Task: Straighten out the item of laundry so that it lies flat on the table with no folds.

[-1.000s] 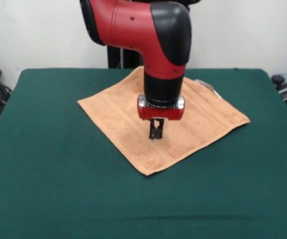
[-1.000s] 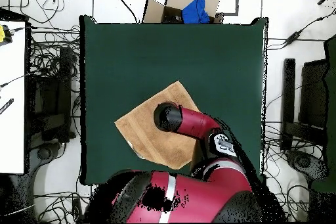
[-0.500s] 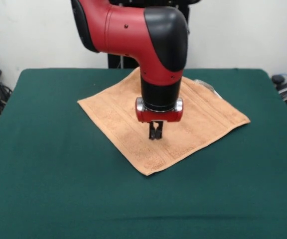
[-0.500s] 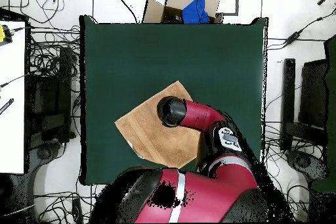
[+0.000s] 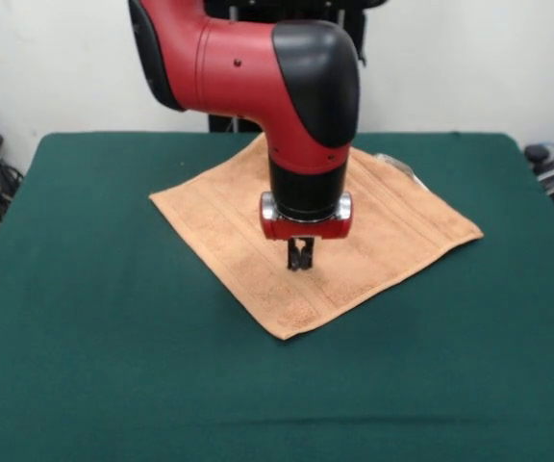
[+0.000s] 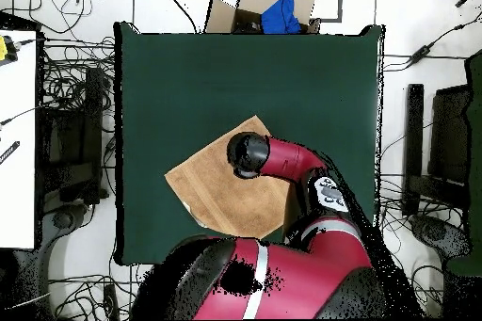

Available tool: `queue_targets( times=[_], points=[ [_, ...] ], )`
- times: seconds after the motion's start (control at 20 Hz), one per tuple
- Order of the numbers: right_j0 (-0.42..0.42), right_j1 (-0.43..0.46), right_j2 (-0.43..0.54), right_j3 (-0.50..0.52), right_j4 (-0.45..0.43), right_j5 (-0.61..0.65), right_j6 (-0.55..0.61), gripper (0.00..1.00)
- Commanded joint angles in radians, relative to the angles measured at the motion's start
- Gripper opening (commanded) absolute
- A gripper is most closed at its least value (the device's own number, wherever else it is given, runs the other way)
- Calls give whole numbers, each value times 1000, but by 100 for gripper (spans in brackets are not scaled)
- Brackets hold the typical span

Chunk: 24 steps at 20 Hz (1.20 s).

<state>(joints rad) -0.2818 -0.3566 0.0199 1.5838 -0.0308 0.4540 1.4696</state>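
The item of laundry [image 5: 392, 226] is a light orange-tan towel spread as a diamond on the far middle of the green table [image 5: 113, 337]. It looks flat, with border bands along its edges and a small white tag [image 5: 398, 165] at its far right edge. My gripper [image 5: 300, 256] points straight down over the towel's middle, shut, its tips at or just above the cloth. I see no cloth lifted between them. From overhead the towel [image 6: 209, 185] lies near the table's [image 6: 282, 72] lower edge, and the arm's wrist [image 6: 247, 155] hides the gripper.
A cardboard box [image 6: 247, 8] holding something blue stands beyond the table's top edge in the overhead view. Cables and equipment lie on the floor along both sides. A white surface [image 6: 17, 148] stands at the left.
The arm's wrist has shifted slightly left in the front view, but the gripper's tips have stayed in place. The towel has kept its place and shape.
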Motion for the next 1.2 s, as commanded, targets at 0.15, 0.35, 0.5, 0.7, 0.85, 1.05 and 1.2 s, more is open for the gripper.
queue_targets(
  times=[0.15,0.35,0.5,0.7,0.85,1.05,1.2],
  points=[
    [-35,268,12,-273,-43,-573,208,0],
    [-69,255,34,-279,-74,-538,164,0],
    [-94,246,51,-286,-101,-516,128,0],
    [-115,249,67,-306,-132,-501,108,0],
    [-134,259,88,-323,-154,-486,91,0],
    [-157,268,114,-342,-201,-460,68,0],
    [-166,273,120,-364,-236,-434,62,0]
  ],
)
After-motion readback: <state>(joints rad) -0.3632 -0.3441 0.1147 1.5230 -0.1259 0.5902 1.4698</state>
